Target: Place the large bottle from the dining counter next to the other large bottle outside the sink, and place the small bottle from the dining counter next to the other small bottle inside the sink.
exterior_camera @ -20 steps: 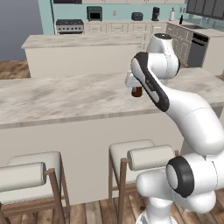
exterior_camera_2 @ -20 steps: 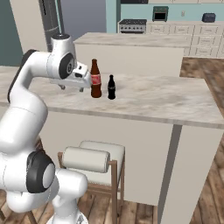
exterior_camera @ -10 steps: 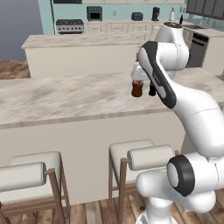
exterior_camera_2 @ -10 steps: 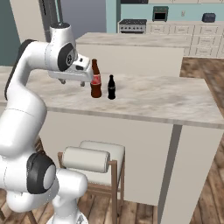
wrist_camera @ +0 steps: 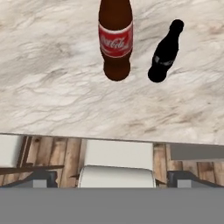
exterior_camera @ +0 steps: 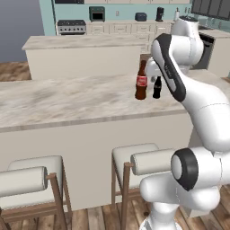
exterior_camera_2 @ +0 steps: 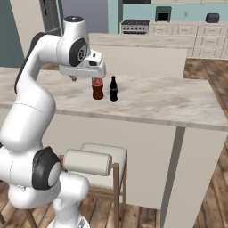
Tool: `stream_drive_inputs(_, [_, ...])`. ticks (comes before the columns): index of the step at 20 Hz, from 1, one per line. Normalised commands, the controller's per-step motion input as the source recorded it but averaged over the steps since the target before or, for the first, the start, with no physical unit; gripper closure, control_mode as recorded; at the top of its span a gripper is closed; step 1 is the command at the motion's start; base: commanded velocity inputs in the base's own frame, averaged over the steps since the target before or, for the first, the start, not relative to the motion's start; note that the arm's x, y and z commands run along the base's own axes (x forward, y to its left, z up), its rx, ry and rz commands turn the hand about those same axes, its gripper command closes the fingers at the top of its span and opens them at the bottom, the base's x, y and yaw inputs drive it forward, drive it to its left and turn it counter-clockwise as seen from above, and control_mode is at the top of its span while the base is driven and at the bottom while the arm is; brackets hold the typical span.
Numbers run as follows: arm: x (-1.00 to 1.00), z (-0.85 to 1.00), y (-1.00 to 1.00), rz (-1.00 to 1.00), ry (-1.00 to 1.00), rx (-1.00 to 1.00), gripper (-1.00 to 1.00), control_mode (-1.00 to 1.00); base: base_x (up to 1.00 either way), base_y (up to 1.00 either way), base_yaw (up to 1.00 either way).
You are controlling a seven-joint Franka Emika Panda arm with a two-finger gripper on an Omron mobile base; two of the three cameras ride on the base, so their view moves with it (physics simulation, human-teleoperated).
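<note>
Here, in the left base view, the large bottle (exterior_camera: pixel 141 81) is standing upright on the table (exterior_camera: pixel 67 96), with the small bottle (exterior_camera: pixel 157 87) just beside it on the right. In the right base view, the gripper (exterior_camera_2: pixel 75 78) is hovering left of the large bottle (exterior_camera_2: pixel 97 87), jaws spread wide, holding nothing. In the hand view, both bottles are standing near the table's near edge, above a stool (wrist_camera: pixel 117 164).

Tool (exterior_camera_2: pixel 83 73) now higher beside large bottle (exterior_camera_2: pixel 97 87)
</note>
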Motion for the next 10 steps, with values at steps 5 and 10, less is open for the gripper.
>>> stream_drive_inputs(5, [0.24, 0.14, 0.0, 0.0, 0.0, 0.0, -1.0, -1.0, 0.0, 0.0, 0.0])
stream_drive_inputs(10, [0.44, 0.12, 0.0, 0.0, 0.0, -0.01, -1.0, -1.0, 0.0, 0.0, 0.0])
